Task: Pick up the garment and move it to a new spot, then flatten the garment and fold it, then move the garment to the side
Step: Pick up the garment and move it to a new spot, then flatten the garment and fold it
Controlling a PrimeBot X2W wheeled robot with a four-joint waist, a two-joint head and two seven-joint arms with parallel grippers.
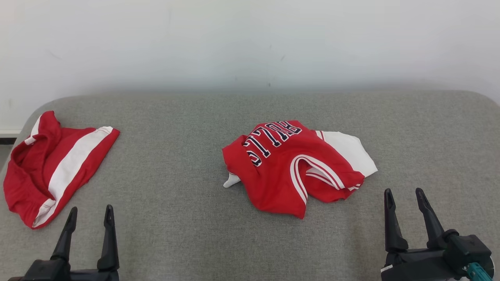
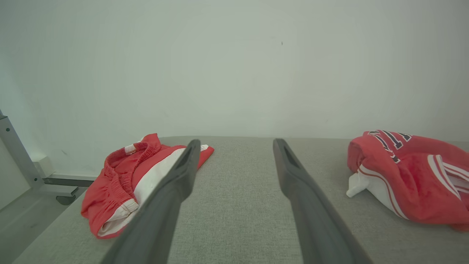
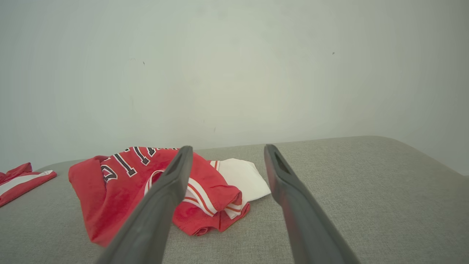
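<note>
A crumpled red jersey with white trim and dark lettering, the garment, lies in a heap at the middle of the grey padded surface. It shows at the right of the left wrist view and left of centre in the right wrist view. My left gripper is raised at the near left, open and empty, its fingers spread wide. My right gripper stands open at the near right, just short of the jersey's white corner, holding nothing.
Red shorts with a white stripe lie bunched at the far left edge, also seen in the left wrist view. A white wall backs the surface. A metal frame stands off the left edge.
</note>
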